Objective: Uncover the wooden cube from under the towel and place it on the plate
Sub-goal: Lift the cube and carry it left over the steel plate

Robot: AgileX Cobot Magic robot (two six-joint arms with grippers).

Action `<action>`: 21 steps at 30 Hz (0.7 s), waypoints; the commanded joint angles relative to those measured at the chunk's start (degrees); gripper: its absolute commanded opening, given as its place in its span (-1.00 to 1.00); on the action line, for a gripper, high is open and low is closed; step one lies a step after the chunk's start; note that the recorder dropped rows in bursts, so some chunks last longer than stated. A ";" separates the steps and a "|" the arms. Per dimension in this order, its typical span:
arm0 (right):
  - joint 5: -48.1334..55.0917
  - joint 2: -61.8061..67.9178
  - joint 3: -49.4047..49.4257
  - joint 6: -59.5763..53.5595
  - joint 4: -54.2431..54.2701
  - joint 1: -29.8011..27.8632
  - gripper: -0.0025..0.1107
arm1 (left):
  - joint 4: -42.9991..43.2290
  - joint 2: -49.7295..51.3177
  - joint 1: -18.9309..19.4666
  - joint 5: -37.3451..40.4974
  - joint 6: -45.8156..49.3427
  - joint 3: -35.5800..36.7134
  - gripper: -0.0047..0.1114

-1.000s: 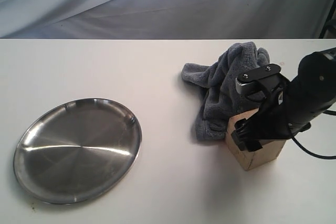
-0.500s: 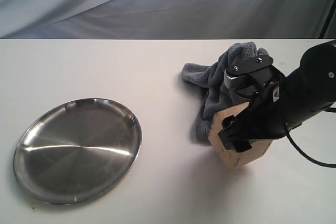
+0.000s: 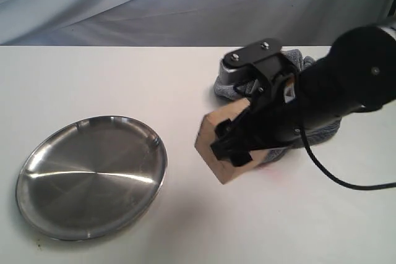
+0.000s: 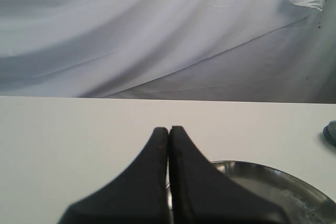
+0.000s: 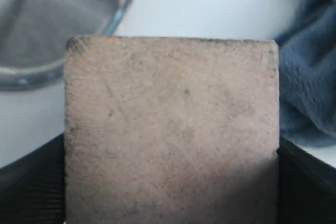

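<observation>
My right gripper is shut on the wooden cube, holding the tan block tilted and clear of the table between the towel and the plate. In the right wrist view the wooden cube fills the frame, with a dark finger at each side. The blue-grey towel lies crumpled behind the arm, mostly hidden by it. At the front left rests the round steel plate, with nothing on it. My left gripper is shut and empty well above the table; it is outside the exterior view.
The white table runs back to a grey cloth backdrop. The right arm's black cable loops over the table at the right. A sliver of towel shows at the edge of the left wrist view.
The right gripper has lifted the wooden cube off the table beside the towel and carried it left toward the plate, tilting it. The towel and plate have stayed put.
</observation>
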 commanded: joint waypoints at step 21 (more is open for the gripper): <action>12.49 31.57 -40.12 -14.40 0.05 12.77 0.17 | 0.04 -0.09 -0.05 -0.09 -0.05 0.25 -0.89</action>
